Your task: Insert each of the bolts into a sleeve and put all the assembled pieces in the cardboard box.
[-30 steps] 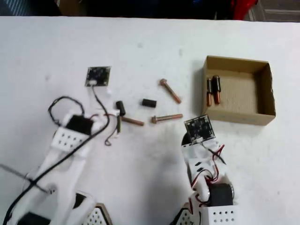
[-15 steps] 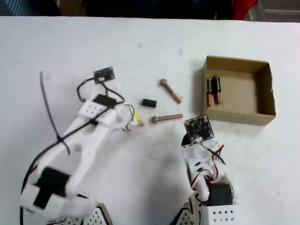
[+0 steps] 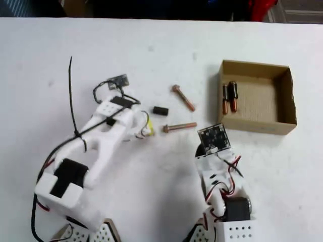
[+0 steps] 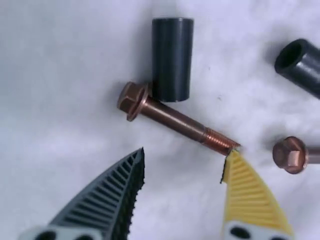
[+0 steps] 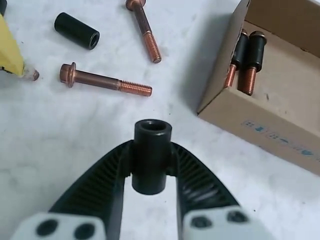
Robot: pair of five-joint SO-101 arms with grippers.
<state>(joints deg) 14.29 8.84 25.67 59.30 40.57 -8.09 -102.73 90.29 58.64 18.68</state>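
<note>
My left gripper [image 4: 185, 152] is open just above a copper bolt [image 4: 175, 117] lying on the table, and its yellow fingertip [image 4: 235, 165] touches the threaded end. A black sleeve [image 4: 172, 59] lies against that bolt's head. My right gripper [image 5: 151, 149] is shut on another black sleeve [image 5: 150, 167], held upright above the table, near the cardboard box [image 5: 240, 112]. Two loose bolts [image 3: 182, 97] [image 3: 179, 127] and a loose sleeve [image 3: 160, 110] lie between the arms. The cardboard box [image 3: 252, 123] holds two assembled pieces [image 3: 228, 97]. The left gripper [image 3: 143, 130] sits left of the loose bolts.
The left arm's white body [image 3: 96, 146] and black cables [image 3: 73, 101] stretch over the table's left half. The right arm [image 3: 219, 176] stands at the front, below the box's left corner. Bare white table lies behind the parts and box.
My left arm has swung right and forward, and its open gripper now covers the bolt and sleeve that lay by it. The right arm has kept still with its sleeve.
</note>
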